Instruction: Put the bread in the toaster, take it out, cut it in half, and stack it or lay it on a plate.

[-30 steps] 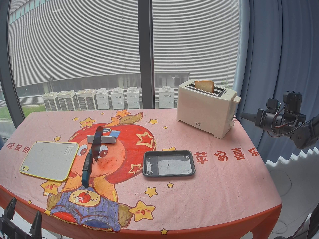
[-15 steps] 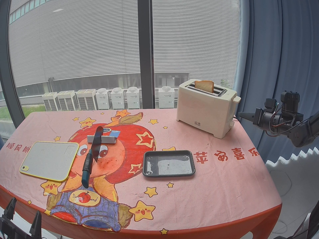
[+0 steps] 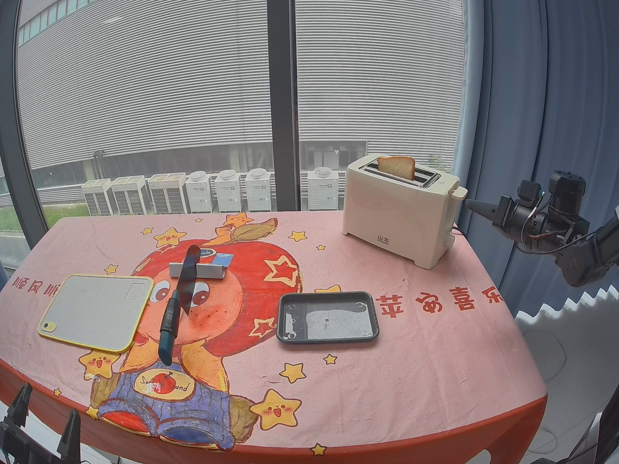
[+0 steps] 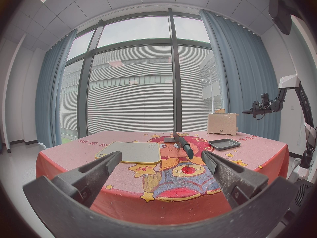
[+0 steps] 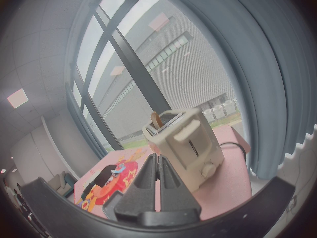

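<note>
A slice of bread (image 3: 396,167) stands upright in a slot of the cream toaster (image 3: 400,211) at the table's back right, its top half sticking out. My right gripper (image 3: 476,207) is shut and empty, hovering just right of the toaster's lever (image 5: 186,130), apart from it. In the right wrist view the shut gripper (image 5: 158,157) points at the toaster (image 5: 185,146) with the bread (image 5: 155,119) edge-on. A dark rectangular plate (image 3: 327,317) lies at mid table. My left gripper (image 4: 161,156) stands open and empty just in front of the front left table edge.
A black knife (image 3: 175,310) rests with its blade on a small white holder (image 3: 196,270), left of centre. Beside it at the far left lies a grey cutting board (image 3: 97,310) with a yellow rim. Blue curtains (image 3: 548,98) hang behind my right arm.
My right gripper has risen a little beside the toaster, staying shut. The bread, knife, board and plate have not moved.
</note>
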Robot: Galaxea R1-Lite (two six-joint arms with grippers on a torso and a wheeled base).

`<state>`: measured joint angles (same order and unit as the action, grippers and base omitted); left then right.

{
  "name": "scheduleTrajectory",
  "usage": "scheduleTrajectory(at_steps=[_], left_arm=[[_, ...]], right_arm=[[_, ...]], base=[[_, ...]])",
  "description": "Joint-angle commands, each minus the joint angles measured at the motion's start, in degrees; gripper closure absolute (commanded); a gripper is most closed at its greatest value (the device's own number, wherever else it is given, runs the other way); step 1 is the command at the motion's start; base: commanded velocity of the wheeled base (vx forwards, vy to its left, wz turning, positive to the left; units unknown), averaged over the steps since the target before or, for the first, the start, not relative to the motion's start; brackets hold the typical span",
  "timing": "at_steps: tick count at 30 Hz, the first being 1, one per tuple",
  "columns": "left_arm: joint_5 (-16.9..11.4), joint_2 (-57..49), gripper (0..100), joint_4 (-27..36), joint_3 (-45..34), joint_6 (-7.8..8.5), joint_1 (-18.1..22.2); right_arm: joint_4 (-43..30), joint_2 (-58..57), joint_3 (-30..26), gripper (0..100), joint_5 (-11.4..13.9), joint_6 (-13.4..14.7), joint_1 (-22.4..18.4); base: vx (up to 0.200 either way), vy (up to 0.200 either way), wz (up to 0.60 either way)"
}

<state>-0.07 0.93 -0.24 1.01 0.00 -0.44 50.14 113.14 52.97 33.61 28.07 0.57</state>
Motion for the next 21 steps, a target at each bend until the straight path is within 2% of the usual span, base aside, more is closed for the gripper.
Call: scheduleTrajectory(at_steps=[1,4,11,18,21], left_arm=[[0.0,-0.9,0,0.0,-1.0,0.00,0.0],[0.0,-0.9,0,0.0,-1.0,0.00,0.0],[0.0,-0.9,0,0.0,-1.0,0.00,0.0],[0.0,-0.9,0,0.0,-1.0,0.00,0.0],[0.0,-0.9,0,0.0,-1.0,0.00,0.0]], right_arm=[[5.6,0.6,0.1,100,-0.2,3.7,0.0],[8.0,0.9,0.3,100,-0.4,5.4,0.0],[8.7,2.1,1.4,100,-0.7,5.9,0.1],[8.7,4.9,3.8,100,-4.2,6.0,0.3],[8.8,5.8,4.3,100,-4.2,6.0,0.4]], base=[[0.000,0.000,0.00],[0.000,0.000,0.00],[0.000,0.000,0.00],[0.000,0.000,0.00],[0.000,0.000,0.00]])
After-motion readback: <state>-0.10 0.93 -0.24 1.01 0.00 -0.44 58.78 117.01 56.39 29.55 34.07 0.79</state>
